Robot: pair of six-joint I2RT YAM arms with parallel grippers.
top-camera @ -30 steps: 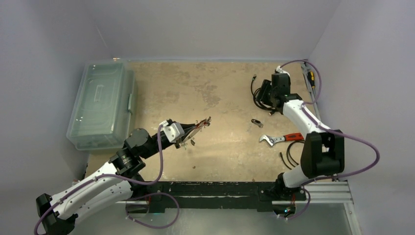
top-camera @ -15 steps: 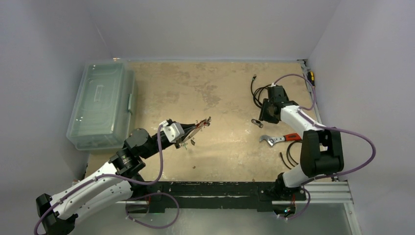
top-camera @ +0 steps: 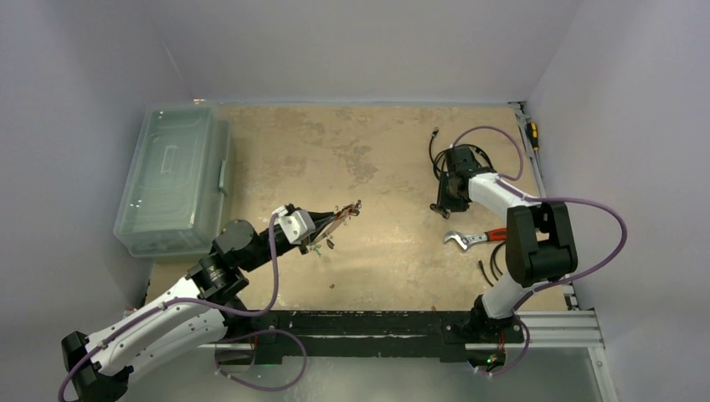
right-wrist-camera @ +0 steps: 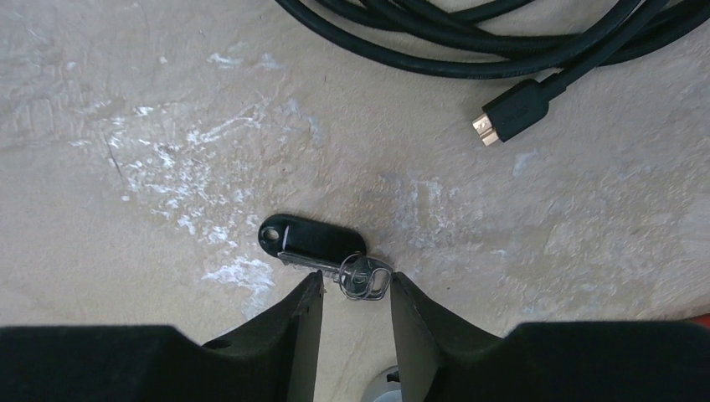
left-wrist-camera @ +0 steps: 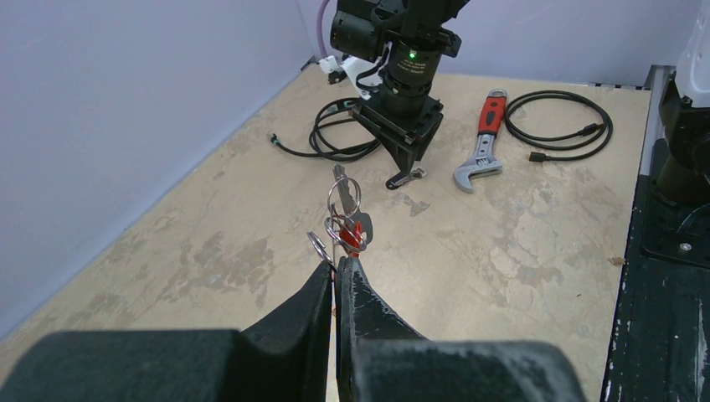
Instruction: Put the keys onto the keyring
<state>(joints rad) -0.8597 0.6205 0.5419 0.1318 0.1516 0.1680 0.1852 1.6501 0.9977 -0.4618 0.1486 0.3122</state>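
My left gripper (top-camera: 333, 222) (left-wrist-camera: 337, 265) is shut on the keyring (left-wrist-camera: 330, 201), a thin silver loop held off the table. A red-headed key (left-wrist-camera: 352, 236) and small split rings hang on it. On the table at the right lies a silver key (right-wrist-camera: 366, 273) with a small wire ring, beside a black plastic fob (right-wrist-camera: 311, 239). My right gripper (right-wrist-camera: 356, 289) (top-camera: 441, 206) (left-wrist-camera: 405, 173) points down over this key. It is open, with one finger on each side of the key's head and a gap on the left side.
A red-handled wrench (top-camera: 477, 237) (left-wrist-camera: 482, 149) lies near the right gripper. A black coiled cable (top-camera: 442, 161) (right-wrist-camera: 502, 42) with a USB plug (right-wrist-camera: 506, 113) is behind it. A small cable loop (left-wrist-camera: 557, 126) sits by the right base. A clear plastic box (top-camera: 172, 180) stands at the left.
The right gripper has swung towards the near side, down over the silver key, and its jaws have narrowed. The left arm and the keyring have not moved.
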